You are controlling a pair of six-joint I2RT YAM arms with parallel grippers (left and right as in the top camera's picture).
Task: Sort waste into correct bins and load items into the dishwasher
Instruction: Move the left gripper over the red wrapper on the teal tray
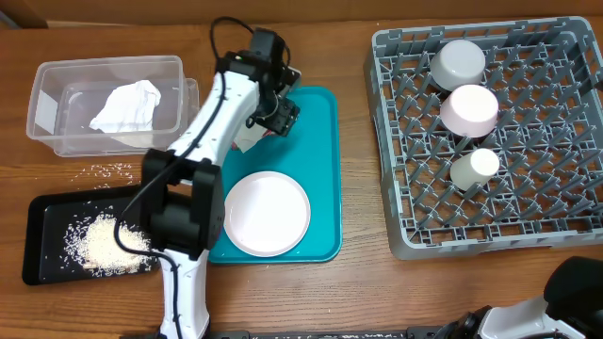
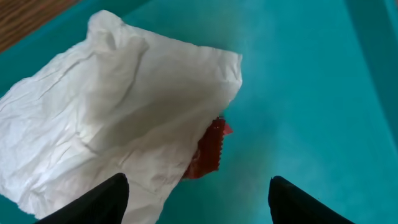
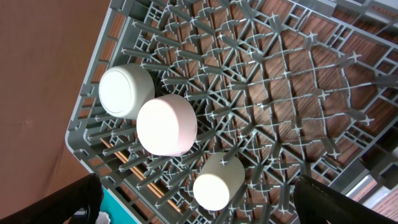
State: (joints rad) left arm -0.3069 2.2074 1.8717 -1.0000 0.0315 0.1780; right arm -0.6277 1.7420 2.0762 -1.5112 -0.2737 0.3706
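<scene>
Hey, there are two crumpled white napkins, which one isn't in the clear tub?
The napkin on the teal tray, below the left end effector, with a red scrap poking from under it. The other napkin lies inside the clear tub.

light: bright, even | shadows: soft, on napkin (image 2: 118,118) | focus: left pincer (image 2: 199,205) dark, perhaps blurred
</scene>
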